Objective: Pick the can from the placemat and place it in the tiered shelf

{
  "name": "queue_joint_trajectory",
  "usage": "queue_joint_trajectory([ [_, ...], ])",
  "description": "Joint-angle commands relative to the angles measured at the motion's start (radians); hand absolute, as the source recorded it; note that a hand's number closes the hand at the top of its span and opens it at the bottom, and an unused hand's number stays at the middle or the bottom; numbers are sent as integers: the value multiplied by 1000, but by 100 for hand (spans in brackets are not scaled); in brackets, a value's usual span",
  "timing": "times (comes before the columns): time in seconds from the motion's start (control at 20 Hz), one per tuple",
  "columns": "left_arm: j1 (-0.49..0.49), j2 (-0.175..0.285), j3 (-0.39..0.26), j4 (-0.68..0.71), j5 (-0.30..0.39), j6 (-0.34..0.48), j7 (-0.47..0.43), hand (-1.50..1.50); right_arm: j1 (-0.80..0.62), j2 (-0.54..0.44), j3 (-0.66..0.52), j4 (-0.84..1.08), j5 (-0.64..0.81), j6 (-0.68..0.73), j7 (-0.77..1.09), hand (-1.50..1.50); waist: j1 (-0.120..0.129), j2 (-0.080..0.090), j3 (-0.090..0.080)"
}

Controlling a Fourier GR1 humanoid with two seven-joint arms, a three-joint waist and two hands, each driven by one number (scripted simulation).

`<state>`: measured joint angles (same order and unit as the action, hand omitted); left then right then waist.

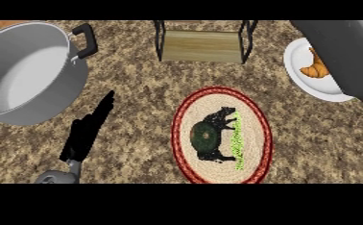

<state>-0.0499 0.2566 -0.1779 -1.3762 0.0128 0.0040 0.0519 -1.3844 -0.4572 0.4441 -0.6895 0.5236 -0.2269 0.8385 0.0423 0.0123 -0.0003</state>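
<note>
The left hand shows at the view's lower left, rising from its grey forearm with the fingers straight and close together, pointing up and to the right. It holds nothing and lies apart from everything else on the counter.

One can stands to the hand's right on the one placemat — a round woven mat with a red rim and a black animal printed on it. The can is seen from above, its dark green top roughly at the mat's middle, over the print.

The counter is brown speckled stone and fills the whole view.

Beyond the mat, at the far edge, stands one tiered shelf, a black frame with a pale wooden board; bare counter lies between it and the mat. At the far left sits one large steel pot with a black handle, above the hand. At the far right is one white plate bearing one croissant — a dark grey mass in the upper right corner covers the plate's right side.
</note>
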Motion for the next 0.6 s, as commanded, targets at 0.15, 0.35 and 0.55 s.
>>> queue_joint_trajectory([
  [0.15, 13, 17, 1, -44, -8, -17, 19, 0, -63, 87, -70, 283, 3, -29, -179, 150, 22, 9, 0],
  [0.35, 4, -9, -9, 4, -15, -21, -23, 0, -107, 124, -94, 395, 3, -11, -206, 150, 38, 18, -1],
  [0.55, -31, 3, 6, -16, -9, -21, 34, 0, -66, 162, -229, 375, -128, -88, -287, 150, 35, 20, 2],
])
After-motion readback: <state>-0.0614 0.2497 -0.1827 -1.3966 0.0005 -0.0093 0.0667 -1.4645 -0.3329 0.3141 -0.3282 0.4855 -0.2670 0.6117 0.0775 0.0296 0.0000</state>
